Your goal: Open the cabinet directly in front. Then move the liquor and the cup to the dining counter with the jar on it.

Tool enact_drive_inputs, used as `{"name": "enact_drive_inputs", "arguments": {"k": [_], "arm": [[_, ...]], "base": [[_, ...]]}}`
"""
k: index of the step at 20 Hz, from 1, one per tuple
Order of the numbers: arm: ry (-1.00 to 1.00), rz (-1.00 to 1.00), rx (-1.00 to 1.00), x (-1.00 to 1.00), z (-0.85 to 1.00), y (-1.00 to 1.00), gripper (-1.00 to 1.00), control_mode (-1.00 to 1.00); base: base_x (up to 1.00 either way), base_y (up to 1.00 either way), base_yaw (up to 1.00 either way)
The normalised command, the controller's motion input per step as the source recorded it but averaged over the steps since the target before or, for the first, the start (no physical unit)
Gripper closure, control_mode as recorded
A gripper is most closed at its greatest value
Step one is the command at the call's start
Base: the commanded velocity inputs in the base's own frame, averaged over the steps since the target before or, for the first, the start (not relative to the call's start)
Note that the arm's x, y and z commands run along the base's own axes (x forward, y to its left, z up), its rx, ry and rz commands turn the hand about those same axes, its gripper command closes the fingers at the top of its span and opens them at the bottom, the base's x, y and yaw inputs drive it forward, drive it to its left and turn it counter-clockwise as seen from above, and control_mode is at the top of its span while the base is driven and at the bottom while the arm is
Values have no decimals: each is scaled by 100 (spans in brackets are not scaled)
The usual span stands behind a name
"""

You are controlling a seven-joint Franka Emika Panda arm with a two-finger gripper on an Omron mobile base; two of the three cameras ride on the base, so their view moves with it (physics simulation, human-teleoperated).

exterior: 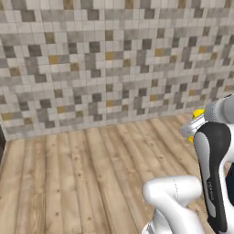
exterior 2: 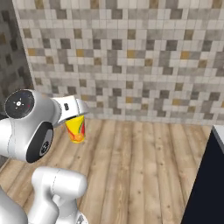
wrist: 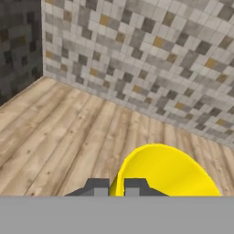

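The claw point(wrist: 116, 186) is nearly shut, pinching the rim of the cup point(exterior 2: 75, 128), which hangs in the air above the wooden floor point(exterior 2: 140, 162), clear of any worktop. In the right base view the yellow cup with its red-orange mark sits just under the white hand, with the mosaic-tiled wall point(exterior 2: 131, 57) behind. A dark navy corner point(exterior 2: 208, 183) shows at lower right.
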Motion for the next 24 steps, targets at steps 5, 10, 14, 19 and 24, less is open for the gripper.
{"name": "enact_drive_inputs", "arguments": {"k": [5, 10, 14, 19, 24], "arm": [[0, 0, 0, 0, 0, 0, 100, 100], [0, 0, 0, 0, 0, 0, 100, 100], [0, 0, 0, 0, 0, 0, 100, 100], [0, 0, 0, 0, 0, 0, 100, 100], [0, 0, 0, 0, 0, 0, 100, 100]], "base": [[100, 31, -11], [100, 30, -12], [100, 26, -12], [100, 11, -21], [99, 0, -50]]}}
